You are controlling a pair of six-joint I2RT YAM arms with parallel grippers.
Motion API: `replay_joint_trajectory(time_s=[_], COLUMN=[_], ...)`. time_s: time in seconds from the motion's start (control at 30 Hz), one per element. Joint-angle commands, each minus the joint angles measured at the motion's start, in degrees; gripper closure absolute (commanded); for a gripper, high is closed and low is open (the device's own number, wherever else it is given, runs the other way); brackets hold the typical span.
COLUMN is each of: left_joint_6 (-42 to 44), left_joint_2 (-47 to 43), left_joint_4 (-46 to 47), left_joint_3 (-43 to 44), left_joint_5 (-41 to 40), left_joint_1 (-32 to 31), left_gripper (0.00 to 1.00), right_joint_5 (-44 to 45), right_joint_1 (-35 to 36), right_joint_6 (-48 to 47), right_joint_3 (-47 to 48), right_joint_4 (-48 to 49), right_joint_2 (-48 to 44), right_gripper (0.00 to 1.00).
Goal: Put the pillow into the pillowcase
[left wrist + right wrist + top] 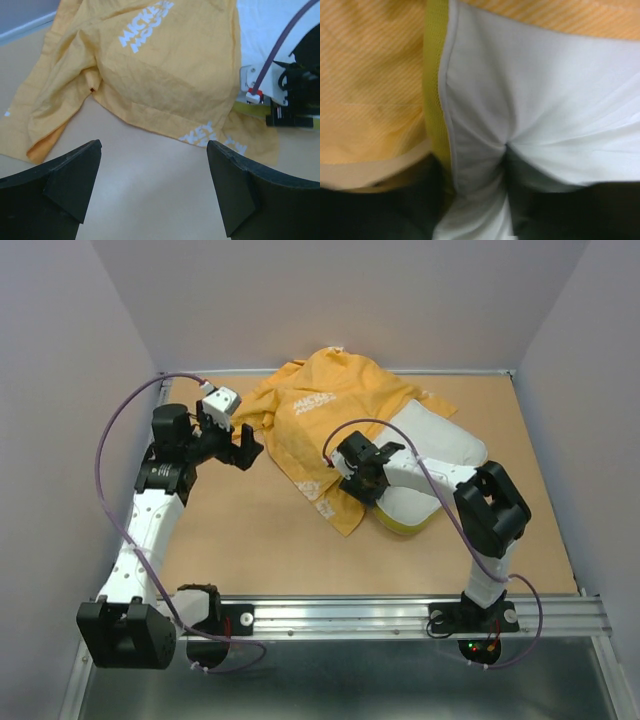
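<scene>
The orange-yellow pillowcase [325,405] lies crumpled at the back middle of the table, white lettering up; it also fills most of the upper part of the left wrist view [160,65]. The white pillow [440,445] with yellow piping lies to its right, partly under the case's edge. My right gripper [362,480] is at the pillow's near-left edge, closing on a fold of the pillow's white fabric [485,165] beside the yellow piping [435,100]. My left gripper [232,445] is open and empty, left of the pillowcase, over bare table [155,190].
The brown table top [250,540] is ringed by pale walls at the back and both sides. A metal rail [350,615] runs along the near edge, where the arm bases stand. A purple cable loops from each arm.
</scene>
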Motion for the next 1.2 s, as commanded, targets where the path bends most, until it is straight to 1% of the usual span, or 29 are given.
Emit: replay_joint_trajectory(time_s=[0.0, 0.03, 0.07, 0.1, 0.13, 0.17, 0.23, 0.27, 0.3, 0.33, 0.4, 0.43, 0.47, 0.5, 0.57, 0.6, 0.63, 0.67, 0.7, 0.77, 0.83, 0.9, 0.93, 1.0, 1.03, 1.07, 1.17], left_joint_6=[23.6, 28.0, 31.2, 35.8, 37.0, 37.6, 37.0, 36.3, 36.0, 36.1, 36.3, 36.1, 35.7, 35.4, 35.1, 35.1, 35.6, 36.1, 37.2, 38.7, 40.4, 40.7, 41.0, 41.3, 41.3, 41.2, 42.2], left_joint_2=[-4.2, -4.7, -5.3, -7.1, -8.0, -10.1, -11.2, -11.0, -10.5, -8.1, -4.4, -0.1, 2.2, 6.9, 11.0, 14.4, 16.0, 17.7, 20.8, 24.1, 28.1, 30.8, 31.4, 32.6, 33.3, 33.3, 29.7], left_joint_4=[-6.9, -8.6, -10.7, -10.9, -8.8, -6.8, -1.5, 4.2, 6.7, 8.6, 14.4, 16.1, 18.6, 19.4, 21.9, 23.2, 24.2, 25.6, 28.3, 30.4, 31.9, 31.6, 31.2, 28.8, 27.5, 24.5, 17.6], left_joint_3=[-5.1, -6.4, -7.8, -11.3, -13.4, -15.5, -21.3, -22.8, -23.9, -25.3, -25.8, -25.8, -24.9, -24.3, -22.1, -21.8, -21.5, -21.5, -21.3, -20.6, -19.4, -18.6, -17.7, -16.5, -14.9, -14.0, -11.2], left_joint_5=[1.3, 0.4, -0.7, -3.4, -5.3, -9.2, -13.0, -14.6, -17.6, -18.5, -20.1, -21.0, -21.3, -21.7, -21.8, -22.9, -23.8, -25.3, -28.9, -32.4, -35.9, -35.7, -35.4, -33.6, -32.7, -32.0, -23.4], left_joint_1=[-2.8, -4.4, -8.6, -11.2, -14.0, -20.7, -26.9, -29.7, -32.4, -37.6, -42.1, -44.6, -45.7, -46.2, -46.8, -47.0, -47.1, -47.3, -47.4, -47.4, -47.4, -47.4, -47.4, -47.4, -47.8, -48.1, -49.4], left_gripper=[0.02, 0.02, 0.03, 0.03, 0.04, 0.04, 0.03, 0.02, 0.02, 0.01, 0.01, 0.01, 0.01, 0.01, 0.01, 0.01, 0.01, 0.01, 0.03, 0.06, 0.14, 0.27, 0.45, 0.68, 0.91, 1.00, 1.00], right_joint_5=[1.3, 0.5, -1.4, -2.7, -3.8, -5.7, -6.8, -7.0, -7.2, -7.3, -7.8, -8.1, -8.4, -8.4, -8.4, -8.4, -8.4, -9.8, -10.2, -10.6, -11.9, -13.4, -13.7, -14.2, -14.3, -14.5, -15.7], right_joint_1=[-0.5, -0.5, -0.6, -0.7, -0.9, -1.0, -1.0, -1.1, -1.2, -1.4, -1.9, -2.2, -2.4, -2.6, -2.9, -3.1, -3.2, -3.2, -3.2, -3.3, -3.2, -3.3, -3.3, -3.4, -3.4, -3.5, -3.9], right_joint_6=[2.1, 2.4, 2.8, 3.3, 3.6, 4.0, 4.2, 4.3, 4.3, 4.3, 4.7, 5.0, 5.0, 5.0, 5.1, 5.0, 5.0, 5.1, 5.0, 5.0, 5.1, 5.2, 5.2, 5.3, 5.2, 5.2, 6.2], right_joint_3=[-0.4, 0.5, 1.7, 4.7, 6.2, 7.9, 11.4, 12.1, 12.5, 12.9, 13.4, 13.5, 13.5, 13.5, 13.4, 13.4, 13.4, 13.3, 13.1, 12.8, 12.2, 12.1, 12.1, 12.3, 13.1, 13.6, 17.7], right_joint_4=[1.1, 1.0, 0.8, 0.0, -0.2, -0.4, -1.0, -1.1, -1.1, -1.0, -1.0, -1.0, -1.0, -1.0, -1.0, -1.0, -1.1, -1.0, -1.1, -1.1, -1.1, -1.1, -1.1, -1.1, -1.0, -1.0, -0.8], right_joint_2=[1.0, 0.5, -0.9, -1.7, -3.7, -4.5, -5.7, -6.7, -7.0, -7.3, -7.7, -7.6, -7.9, -8.3, -8.8, -9.3, -9.5, -9.8, -10.1, -10.7, -11.1, -11.5, -11.6, -11.3, -11.3, -10.9, -8.2], right_gripper=[0.78, 0.92, 1.00, 1.00, 0.99, 1.00, 0.99, 0.99, 1.00, 0.99, 1.00, 0.99, 1.00, 0.99, 0.99, 0.99, 1.00, 0.99, 1.00, 1.00, 1.00, 0.99, 0.99, 1.00, 0.99, 1.00, 0.99])
